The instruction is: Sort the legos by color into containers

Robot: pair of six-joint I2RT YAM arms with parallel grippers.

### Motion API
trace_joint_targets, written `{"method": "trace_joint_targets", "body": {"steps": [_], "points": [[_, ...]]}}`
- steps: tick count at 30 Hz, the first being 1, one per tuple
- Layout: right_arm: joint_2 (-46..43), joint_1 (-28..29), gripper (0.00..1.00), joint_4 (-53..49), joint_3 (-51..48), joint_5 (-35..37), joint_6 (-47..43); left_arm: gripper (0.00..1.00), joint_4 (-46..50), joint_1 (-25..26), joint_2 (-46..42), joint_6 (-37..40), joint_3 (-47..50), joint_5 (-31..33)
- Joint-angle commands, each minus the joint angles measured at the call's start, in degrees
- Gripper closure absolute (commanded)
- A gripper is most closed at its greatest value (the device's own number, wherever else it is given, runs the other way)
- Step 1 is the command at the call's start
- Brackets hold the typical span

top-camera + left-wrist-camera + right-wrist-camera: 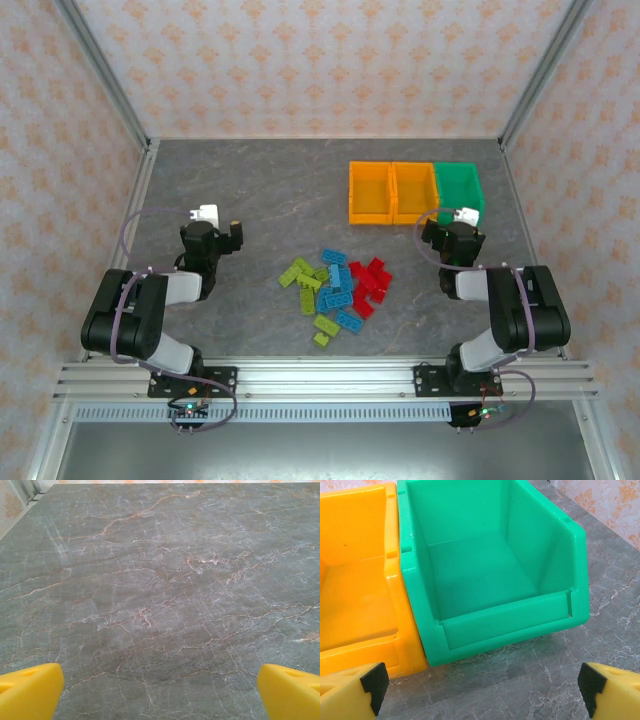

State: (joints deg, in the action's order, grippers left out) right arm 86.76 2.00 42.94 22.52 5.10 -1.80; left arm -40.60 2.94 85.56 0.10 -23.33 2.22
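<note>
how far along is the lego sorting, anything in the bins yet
Nothing looks done: the green bin is empty and the two orange bins look empty from above. Nothing is in hand: the left claw is open over the table, the right claw open facing the green bin. Left to do: all the legos, green, blue and red, lie loose mid-table.

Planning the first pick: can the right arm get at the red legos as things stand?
Probably yes. The right gripper is open and faces the green bin, but the red legos lie on open table near that arm with nothing between; blue legos crowd their left edge.
</note>
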Motion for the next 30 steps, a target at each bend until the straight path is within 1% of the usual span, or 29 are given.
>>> {"method": "trace_joint_targets", "body": {"steps": [1, 18, 19, 21, 23, 24, 25, 27, 29, 30], "points": [[0.3, 0.4, 0.01, 1.6, 1.3, -0.3, -0.8, 0.0, -1.9, -0.5, 0.4, 0.9, -1.3, 1.8], [-0.4, 0.2, 0.01, 1.3, 1.4, -0.5, -0.8, 0.0, -1.9, -0.7, 0.4, 0.9, -1.3, 1.5], [-3.0, 0.3, 0.01, -2.4, 2.5, -1.7, -1.4, 0.0, -1.9, -0.7, 0.4, 0.9, -1.2, 1.5], [-9.4, 0.5, 0.01, -14.8, 6.3, -0.3, 0.6, 0.0, -2.2, -0.6, 0.3, 1.0, -1.0, 1.6], [-15.6, 0.6, 0.01, -30.4, 11.2, 3.5, 9.4, 0.0, -1.2, -0.2, -1.0, 1.6, -1.0, 1.1], [-17.8, 0.6, 0.01, -37.0, 13.1, 2.7, 12.4, 0.0, -0.1, 0.4, -2.6, 2.1, -1.0, 1.7], [-20.5, 0.7, 0.01, -42.8, 14.7, 0.6, 15.4, 0.0, 3.0, 1.5, -5.1, 2.6, -1.5, 3.3], [-23.9, 1.0, 0.0, -52.3, 17.4, -5.2, 20.3, 0.0, 12.7, 3.7, -10.7, 2.3, -3.8, 5.4], [-25.7, 2.1, 0.01, -61.9, 20.0, -12.0, 22.6, 0.0, 22.6, 6.2, -17.1, 1.2, -6.6, 4.6], [-26.1, 3.2, 0.0, -65.7, 21.1, -14.1, 22.9, 0.0, 26.5, 7.4, -19.4, 0.7, -7.9, 3.4]]}}
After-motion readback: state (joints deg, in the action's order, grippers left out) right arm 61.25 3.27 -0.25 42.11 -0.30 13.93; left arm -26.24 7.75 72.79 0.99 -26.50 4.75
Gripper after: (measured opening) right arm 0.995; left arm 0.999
